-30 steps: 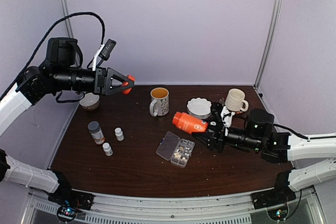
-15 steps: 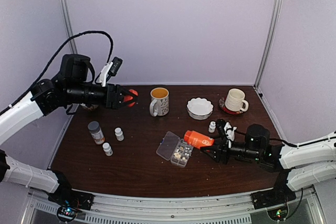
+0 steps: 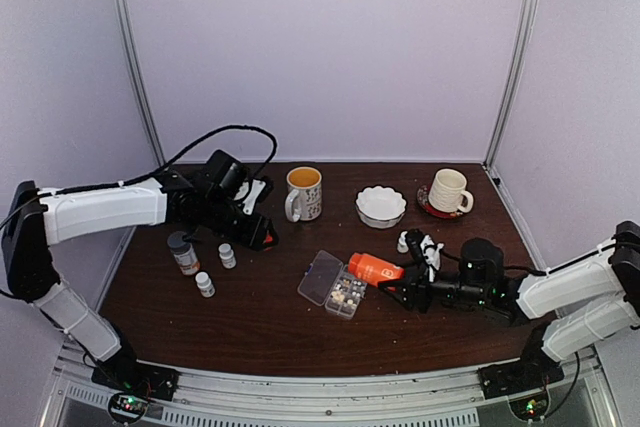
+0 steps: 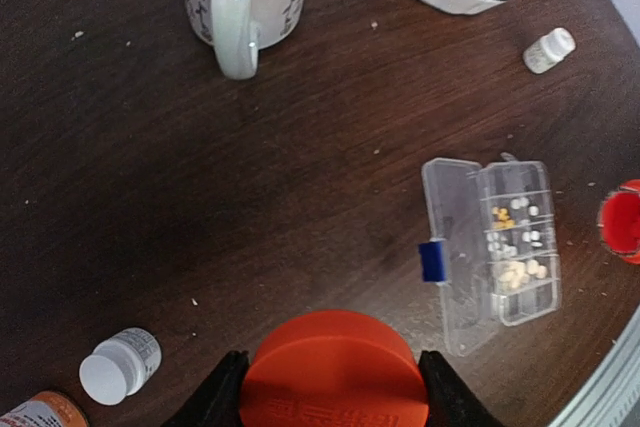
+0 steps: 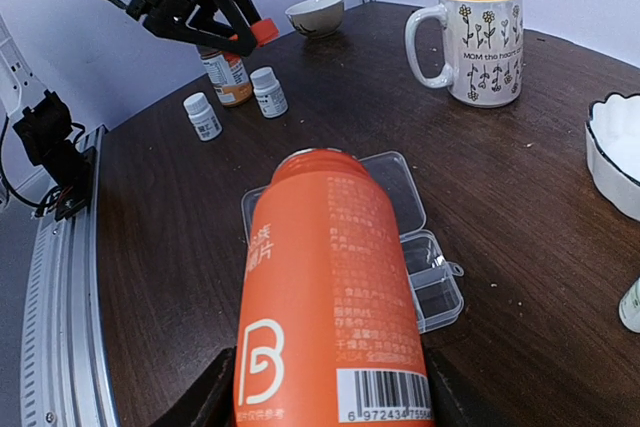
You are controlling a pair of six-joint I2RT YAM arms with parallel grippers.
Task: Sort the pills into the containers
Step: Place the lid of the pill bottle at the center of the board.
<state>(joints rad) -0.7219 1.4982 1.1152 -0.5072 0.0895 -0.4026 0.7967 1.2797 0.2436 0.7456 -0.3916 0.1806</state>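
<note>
Left claw (image 4: 332, 394) is clenched on a round orange cap (image 4: 330, 359), which fills the gap between its two fingers. From the overhead camera I see this claw low over the table (image 3: 260, 332), near a grey-capped bottle (image 3: 182, 252) and two small white bottles (image 3: 227, 255).

Right claw (image 5: 328, 407) is grasping an orange bottle (image 5: 330, 277) around its lower body, one finger on each side. The bottle lies nearly level, and its uncapped mouth points toward the organizer box (image 4: 500, 247) and sits just beside that box's right edge.

The box rests flat on the table between the two arms, with its clear lid (image 4: 450, 247) swung open and lying to the left. Through the left wrist camera I can make out the pills (image 4: 520, 269): small whitish, tan and yellowish pellets spread over several of the compartments. I cannot tell how many are in each.

Farther back stand a flower-printed mug (image 3: 303, 192), a white bowl (image 3: 380, 205) and a cream mug (image 3: 448, 190).
</note>
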